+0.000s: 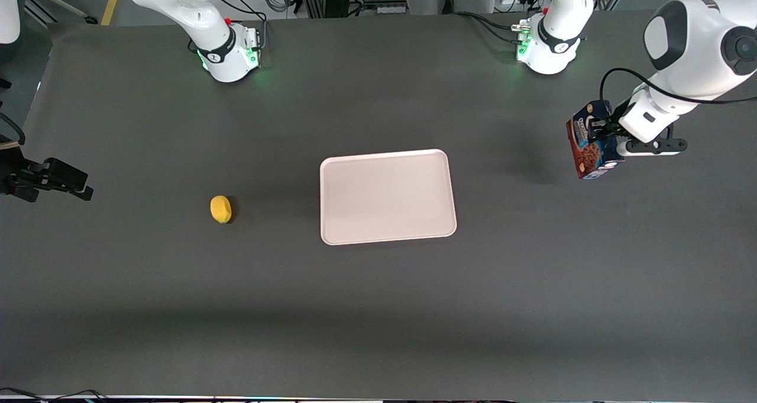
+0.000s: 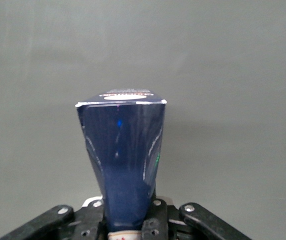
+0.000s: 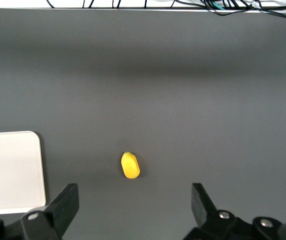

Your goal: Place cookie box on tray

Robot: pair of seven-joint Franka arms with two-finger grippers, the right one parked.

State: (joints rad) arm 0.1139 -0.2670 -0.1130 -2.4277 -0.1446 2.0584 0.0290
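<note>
Even overhead light falls on the dark table (image 1: 378, 308), with soft, faint shadows beside the tray (image 1: 387, 196) and yellow lump (image 1: 220, 209). Green base lamps glow on the white arms. Glare streaks the cookie box (image 2: 125, 155), clamped in the gripper (image 2: 128, 220), in the sharp wrist view.

Small dark navy-blue cookie box (image 1: 593, 148) held in the left arm's gripper (image 1: 602, 132) toward the working arm's end of the tabletop, white lettering on its face too small to read, no other legible text
</note>
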